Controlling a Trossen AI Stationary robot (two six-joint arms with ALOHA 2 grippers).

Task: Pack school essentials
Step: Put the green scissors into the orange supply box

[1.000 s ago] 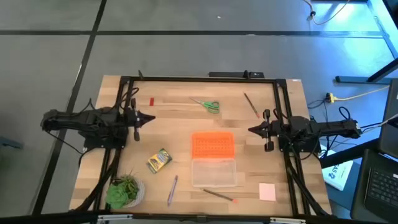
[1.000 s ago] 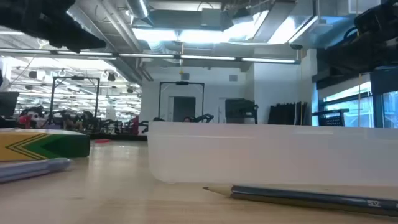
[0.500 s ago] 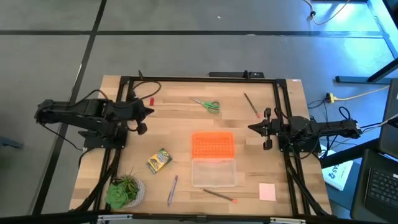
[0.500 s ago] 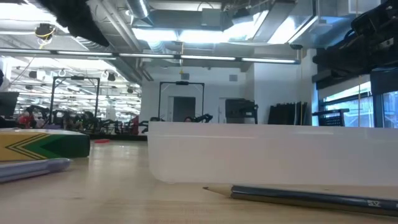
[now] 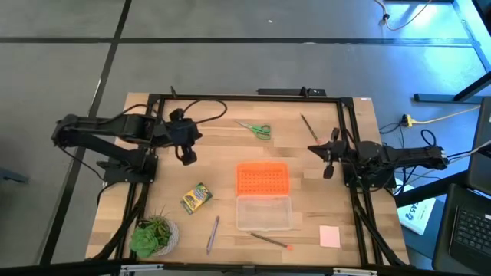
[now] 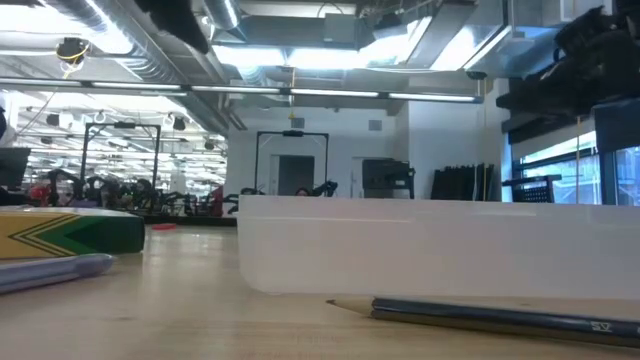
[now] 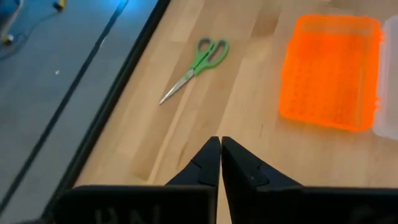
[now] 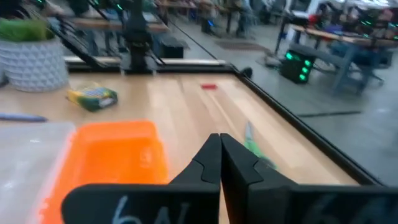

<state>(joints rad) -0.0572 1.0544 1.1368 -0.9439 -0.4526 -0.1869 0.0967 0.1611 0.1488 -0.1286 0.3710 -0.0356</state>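
The green-handled scissors (image 5: 255, 129) lie flat near the far edge, also in the left wrist view (image 7: 198, 59). My left gripper (image 5: 199, 139) hovers shut to their left (image 7: 221, 140). My right gripper (image 5: 310, 148) hovers shut right of the orange lid (image 8: 220, 137). The crayon box (image 5: 196, 198), the purple pen (image 5: 212, 234), a pencil (image 5: 268, 240) and the pink note pad (image 5: 330, 236) lie near the front. A second pencil (image 5: 310, 128) lies at far right. The red eraser (image 8: 208, 86) shows only in the right wrist and low views.
An open clear case (image 5: 264, 212) with its orange lid (image 5: 261, 179) folded back sits at the table's middle. A potted plant (image 5: 153, 234) stands at the near-left corner. A black frame (image 5: 245, 97) borders the table's far and side edges. Bare wood lies between the grippers.
My left gripper has swung from the table's left side toward the right and the far edge, nearing the scissors, with its arm rising out of the low view. My right gripper has shifted slightly toward the far edge. Nothing on the table has moved.
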